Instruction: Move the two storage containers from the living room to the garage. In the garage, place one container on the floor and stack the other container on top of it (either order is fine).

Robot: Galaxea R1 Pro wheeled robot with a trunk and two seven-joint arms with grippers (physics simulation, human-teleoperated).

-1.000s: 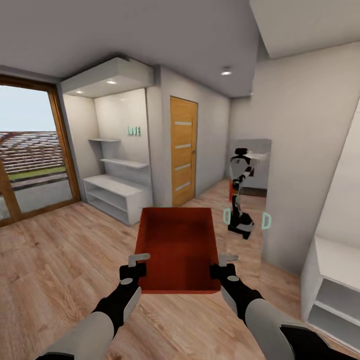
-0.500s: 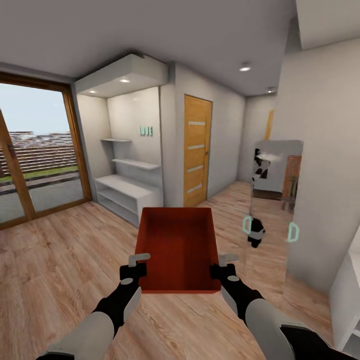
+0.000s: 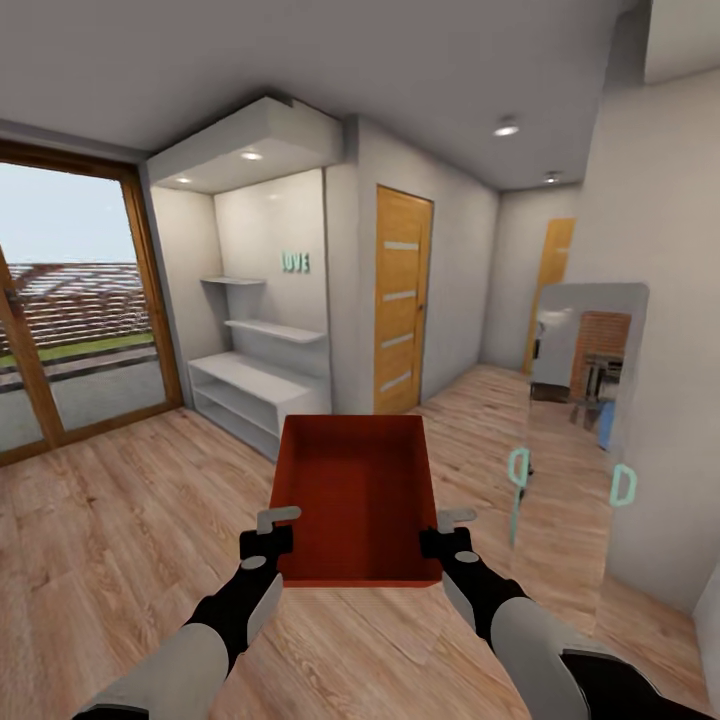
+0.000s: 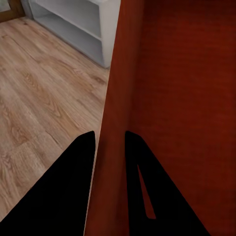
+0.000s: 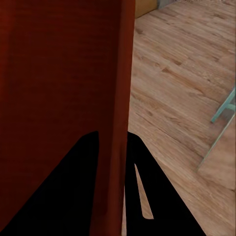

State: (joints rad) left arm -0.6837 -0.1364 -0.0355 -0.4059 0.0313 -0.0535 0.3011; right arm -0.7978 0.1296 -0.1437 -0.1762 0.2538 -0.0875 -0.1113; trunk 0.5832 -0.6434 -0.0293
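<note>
Camera swung left, carry unchanged: orange-red open-topped rectangular container (image 3: 355, 495) between both arms, long axis pointing away; left gripper (image 3: 268, 527) and right gripper (image 3: 447, 525) each pinch a side wall.

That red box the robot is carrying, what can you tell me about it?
The storage container is a plain orange-red, open-topped rectangular box with slightly flared walls, matte like plastic and empty. It is held level above the light wood floor, out in front of the robot. The left gripper clamps one side wall, the right gripper the opposite one.
</note>
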